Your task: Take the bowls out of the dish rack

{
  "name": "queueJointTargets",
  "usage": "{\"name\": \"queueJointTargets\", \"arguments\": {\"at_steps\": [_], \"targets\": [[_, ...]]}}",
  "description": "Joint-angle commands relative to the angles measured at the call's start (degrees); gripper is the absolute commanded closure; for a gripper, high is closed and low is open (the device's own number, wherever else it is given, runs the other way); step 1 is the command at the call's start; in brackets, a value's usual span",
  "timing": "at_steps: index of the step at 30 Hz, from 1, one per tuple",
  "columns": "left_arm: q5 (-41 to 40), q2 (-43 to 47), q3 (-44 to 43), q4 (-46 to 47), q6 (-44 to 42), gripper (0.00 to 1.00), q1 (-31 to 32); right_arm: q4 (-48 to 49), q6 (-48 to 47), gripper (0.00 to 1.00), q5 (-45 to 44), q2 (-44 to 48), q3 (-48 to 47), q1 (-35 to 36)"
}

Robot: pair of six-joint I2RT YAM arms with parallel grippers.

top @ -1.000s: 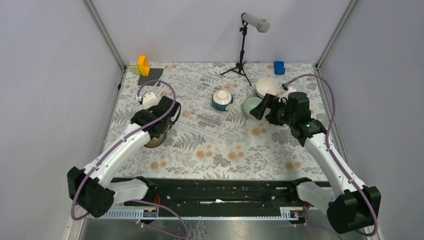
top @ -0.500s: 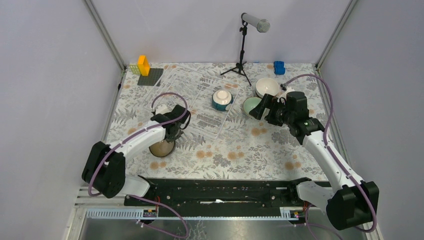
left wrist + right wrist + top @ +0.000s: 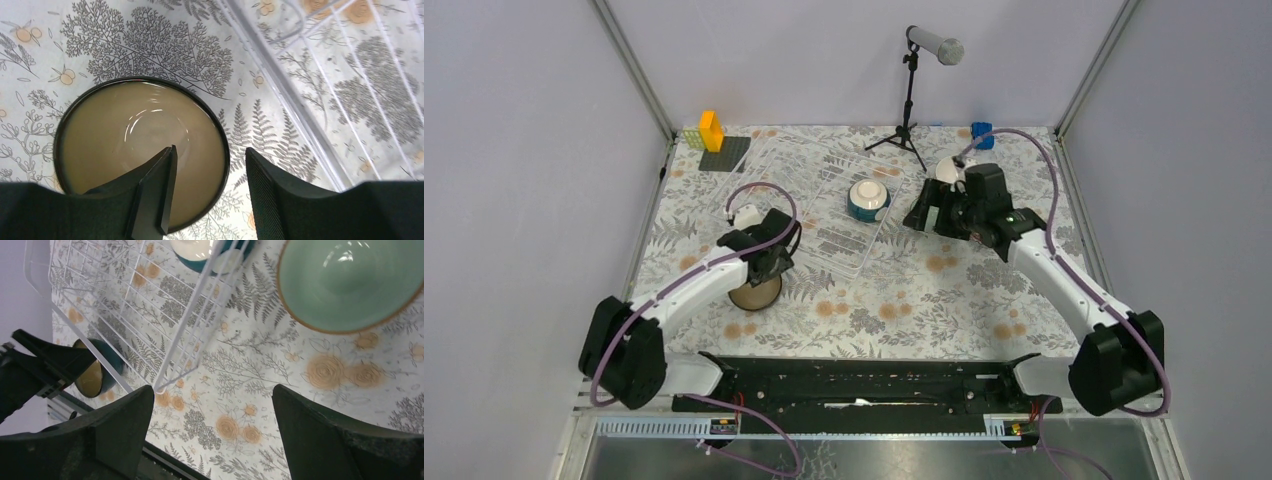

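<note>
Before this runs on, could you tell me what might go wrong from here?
The left gripper, jaws open, straddles the rim of the tan bowl; rising at a slant could hook and tip it toward the dish rack beside it. The right gripper hangs open near the pale green bowl; reaching for the teal bowl, it might knock it.

Three cameras looking down.
One sits high and far; two ride the wrists, close, both seeing the dish rack (image 3: 292, 100).

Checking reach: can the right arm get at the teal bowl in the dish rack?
Probably yes: the open right gripper hovers just beside the dish rack, with nothing standing between it and the teal bowl.
</note>
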State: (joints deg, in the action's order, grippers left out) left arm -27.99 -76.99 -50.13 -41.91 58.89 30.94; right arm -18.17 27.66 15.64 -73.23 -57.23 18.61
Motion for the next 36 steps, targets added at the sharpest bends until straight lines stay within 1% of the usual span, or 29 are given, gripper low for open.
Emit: {"name": "queueJointTargets", "arguments": {"at_steps": [1, 3, 4, 5, 7, 9, 10, 11, 14, 18, 20, 24, 29, 32, 34, 36], "targets": [[2.07, 7.29, -2.26, 1.29, -7.12, 0.43, 0.09, -0.87, -2.13, 0.06, -7.03, -3.91, -7.98, 6.63], [3.11, 10.05, -2.58, 1.85, -10.2, 0.42, 0.06, -0.87, -2.13, 0.06, -7.03, -6.81, -11.17, 9.24], [3.69, 11.58, -2.68, 2.75, -11.71, 0.42, 0.06, -0.9, -2.84, 0.06, -10.8, -8.48, -12.74, 10.33], [4.52, 12.82, -2.69, 3.73, -13.48, 0.41, 0.08, -0.85, -3.33, 0.06, -12.11, -10.58, -14.61, 11.27], [6.97, 15.37, -2.53, 6.56, -17.19, 0.36, 0.0, -0.96, -4.15, 0.07, -13.69, -14.82, -18.36, 12.77], [10.7, 17.45, -1.74, 10.43, -20.81, 0.28, 0.0, -1.37, -5.1, 0.11, -14.78, -19.38, -22.8, 13.83], [12.68, 18.01, -1.51, 12.1, -21.89, 0.27, -0.06, -2.32, -5.55, 0.12, -15.94, -22.85, -25.16, 14.23], [13.99, 18.3, -1.56, 13.09, -22.42, 0.26, -0.02, -3.1, -6.04, 0.13, -17.38, -25.43, -27.64, 14.54], [17.14, 18.05, -1.96, 14.99, -23.26, 0.26, -0.01, -5.8, -7.24, 0.14, -22.61, -32.39, -34.36, 15.1], [20.03, 17.99, -1.9, 17.14, -23.83, 0.26, 0.0, -7.49, -8.33, 0.12, -28.0, -39.73, -40.33, 15.1], [22.03, 18.82, -0.36, 19.59, -24.19, 0.25, 0.0, -8.11, -8.78, 0.12, -29.74, -42.72, -42.99, 15.1], [25.47, 20.92, 3.4, 25.08, -23.91, 0.25, 0.0, -8.28, -9.64, 0.12, -30.81, -47.52, -48.15, 15.08], [26.02, 22.85, 5.02, 26.3, -24.44, 0.24, -0.04, -9.54, -10.87, 0.11, -32.13, -52.16, -52.26, 15.18], [26.37, 23.45, 5.68, 26.41, -24.33, 0.23, 0.0, -9.93, -10.25, 0.17, -28.41, -53.03, -52.18, 15.46], [26.49, 23.76, 6.26, 26.63, -24.06, 0.23, -0.01, -9.31, -9.93, 0.17, -25.75, -52.98, -51.37, 16.43], [26.11, 24.3, 6.84, 27.15, -23.69, 0.24, 0.0, -9.33, -9.9, 0.17, -24.97, -53.19, -51.58, 18.2]]}}
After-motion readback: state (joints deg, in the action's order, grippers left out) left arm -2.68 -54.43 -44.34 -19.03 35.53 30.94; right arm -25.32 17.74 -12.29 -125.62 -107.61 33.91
